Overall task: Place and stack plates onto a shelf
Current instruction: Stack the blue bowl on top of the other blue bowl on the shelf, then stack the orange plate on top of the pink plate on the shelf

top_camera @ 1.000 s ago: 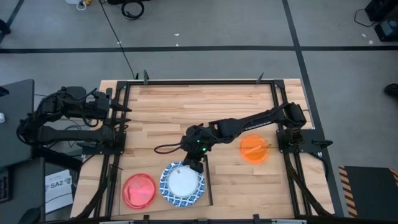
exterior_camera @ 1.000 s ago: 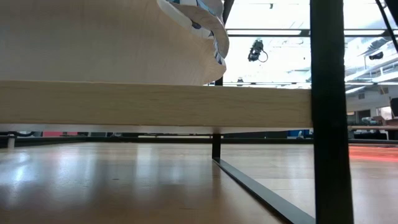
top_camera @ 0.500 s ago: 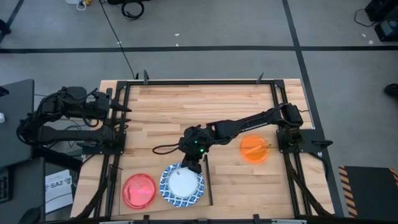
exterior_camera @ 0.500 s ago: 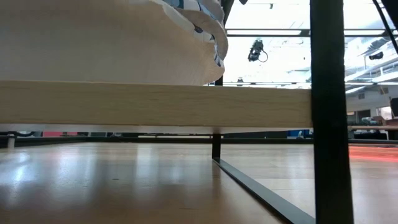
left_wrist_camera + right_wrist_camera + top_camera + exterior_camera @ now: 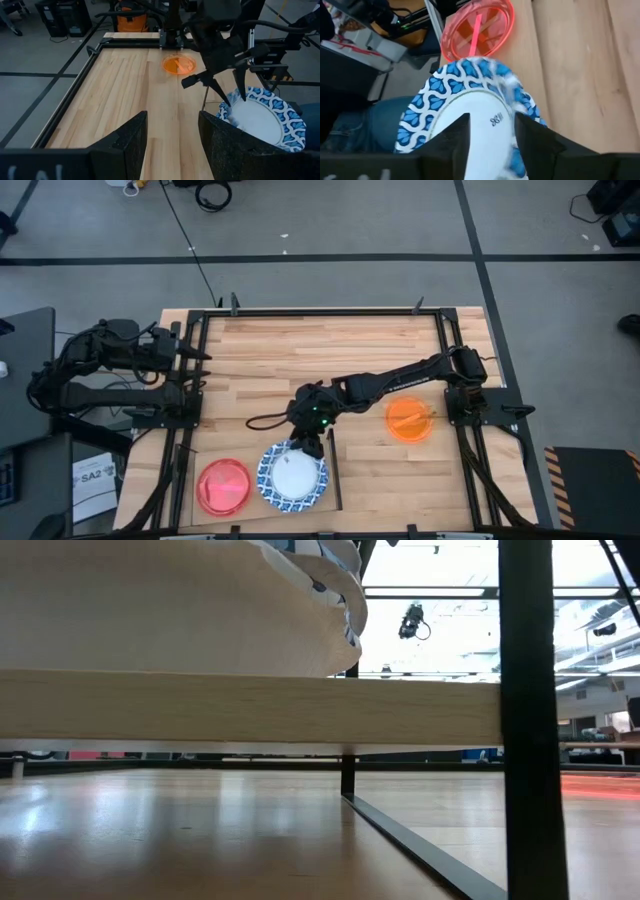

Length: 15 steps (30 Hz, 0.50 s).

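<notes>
A blue-and-white plate lies on the pale shelf near the table's near edge, with a translucent red plate to its left. Seen from the low view, the blue-and-white plate rests on the shelf panel, its rim curving up. My right gripper is open just above that plate's far rim; its fingers point down. An orange plate lies flat on the tabletop to the right. My left gripper is open and waits at the table's left edge. My right gripper's fingertips stand at the far rim of the blue-and-white plate, coming from above. The plate shows face-on between the spread fingers and is not pinched. Whether a fingertip touches the rim, I cannot tell.
A thin black bar runs along the shelf's right side, and a black upright post stands close to the low camera. Black frame rails line both sides of the table. Bare butcher-block tabletop stretches toward the far edge.
In the low view the blue-and-white plate's raised rim has dropped a little, and the plate sits lower on the shelf. My right gripper has stayed at its far rim, shifting slightly toward the table's left.
</notes>
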### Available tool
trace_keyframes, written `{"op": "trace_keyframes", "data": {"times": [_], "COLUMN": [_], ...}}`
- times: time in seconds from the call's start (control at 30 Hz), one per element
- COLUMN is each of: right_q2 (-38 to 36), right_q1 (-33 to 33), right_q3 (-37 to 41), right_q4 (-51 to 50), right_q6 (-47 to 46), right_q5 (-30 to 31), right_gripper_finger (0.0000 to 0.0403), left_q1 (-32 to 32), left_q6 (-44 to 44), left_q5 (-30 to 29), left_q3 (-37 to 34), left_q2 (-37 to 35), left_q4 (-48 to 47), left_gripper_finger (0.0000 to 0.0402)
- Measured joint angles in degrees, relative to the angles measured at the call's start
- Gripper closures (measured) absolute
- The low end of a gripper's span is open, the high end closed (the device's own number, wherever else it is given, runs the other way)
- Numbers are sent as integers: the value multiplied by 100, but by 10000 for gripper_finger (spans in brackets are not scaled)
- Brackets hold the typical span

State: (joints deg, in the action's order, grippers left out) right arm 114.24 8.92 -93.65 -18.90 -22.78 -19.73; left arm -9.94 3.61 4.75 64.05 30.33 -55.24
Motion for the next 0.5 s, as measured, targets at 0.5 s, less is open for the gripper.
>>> {"op": "trace_keyframes", "data": {"times": [0.5], "right_q2": [-70], "right_q1": [-509], "right_q3": [2], "right_q4": [4], "right_q6": [500], "right_q5": [-367], "right_gripper_finger": [209], "left_q1": [1], "left_q6": [-2], "left_q5": [0], "left_q3": [0], "left_q2": [0], "left_q4": [4], "left_gripper_finger": [219]}}
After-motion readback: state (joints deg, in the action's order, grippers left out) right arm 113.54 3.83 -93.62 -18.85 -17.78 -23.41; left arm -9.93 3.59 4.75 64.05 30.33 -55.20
